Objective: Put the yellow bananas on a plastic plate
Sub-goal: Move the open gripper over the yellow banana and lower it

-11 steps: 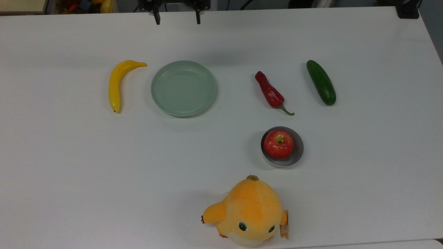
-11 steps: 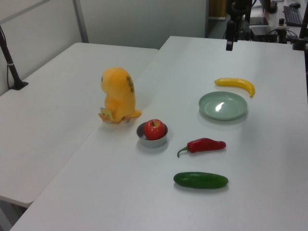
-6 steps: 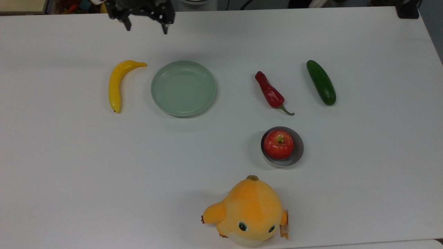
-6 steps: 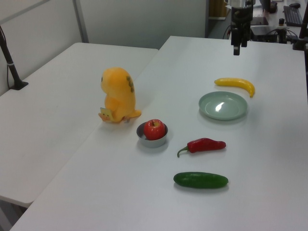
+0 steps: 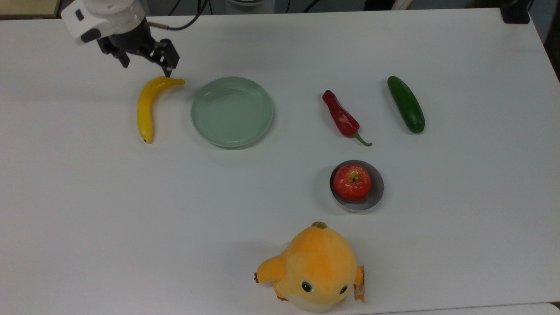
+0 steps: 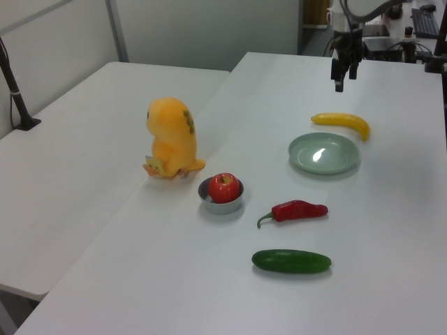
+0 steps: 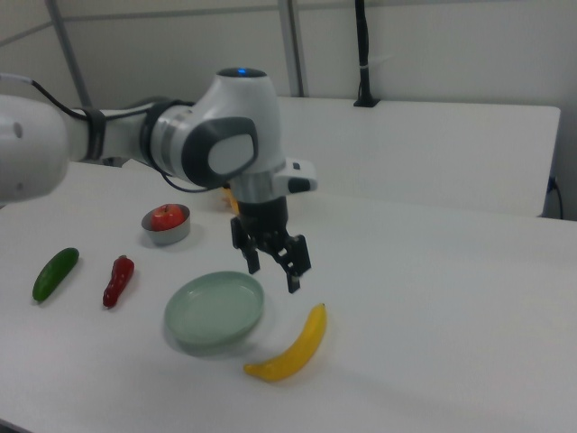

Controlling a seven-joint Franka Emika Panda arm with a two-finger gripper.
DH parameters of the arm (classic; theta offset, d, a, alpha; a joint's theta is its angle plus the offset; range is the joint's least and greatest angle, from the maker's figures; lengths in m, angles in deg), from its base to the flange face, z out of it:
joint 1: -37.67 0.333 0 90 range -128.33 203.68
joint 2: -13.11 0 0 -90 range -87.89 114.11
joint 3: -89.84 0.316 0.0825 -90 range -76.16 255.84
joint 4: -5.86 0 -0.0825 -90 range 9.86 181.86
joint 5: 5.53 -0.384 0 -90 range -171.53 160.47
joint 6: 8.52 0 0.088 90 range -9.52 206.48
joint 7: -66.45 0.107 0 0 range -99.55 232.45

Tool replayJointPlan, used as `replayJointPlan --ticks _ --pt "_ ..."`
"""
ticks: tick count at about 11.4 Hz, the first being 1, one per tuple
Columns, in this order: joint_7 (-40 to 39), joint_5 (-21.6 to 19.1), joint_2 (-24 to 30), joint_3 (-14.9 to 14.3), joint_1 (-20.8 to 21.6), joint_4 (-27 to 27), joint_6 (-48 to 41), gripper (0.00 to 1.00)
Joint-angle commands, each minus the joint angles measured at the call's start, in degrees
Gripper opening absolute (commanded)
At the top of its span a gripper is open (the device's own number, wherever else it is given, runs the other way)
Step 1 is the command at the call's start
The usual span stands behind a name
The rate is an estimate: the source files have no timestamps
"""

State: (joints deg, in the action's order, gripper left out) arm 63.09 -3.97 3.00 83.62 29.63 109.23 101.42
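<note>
While its fingers gape above — gripper (image 5: 145, 68), smooth curved banana (image 5: 147, 105) beside round rimmed plate (image 5: 232, 111).

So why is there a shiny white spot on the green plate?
Left view: the plate shows a bright glare spot from a light above; top view: the plate has no glare and a soft shadow; right view: the claw is open above the banana.

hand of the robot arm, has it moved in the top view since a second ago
Yes. The hand has shifted toward the top view's left and nearer the curved yellow banana, now above its stem end, left of the round pale green plastic plate.
</note>
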Motion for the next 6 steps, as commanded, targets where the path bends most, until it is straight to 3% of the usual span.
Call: replayJointPlan --ticks 1,6 --pt "-0.8 1.9 -2.1 -0.2 -1.2 4.6 9.0 1.0" --pt "-0.8 3.9 -6.8 -0.2 -2.7 6.6 15.6 1.0"
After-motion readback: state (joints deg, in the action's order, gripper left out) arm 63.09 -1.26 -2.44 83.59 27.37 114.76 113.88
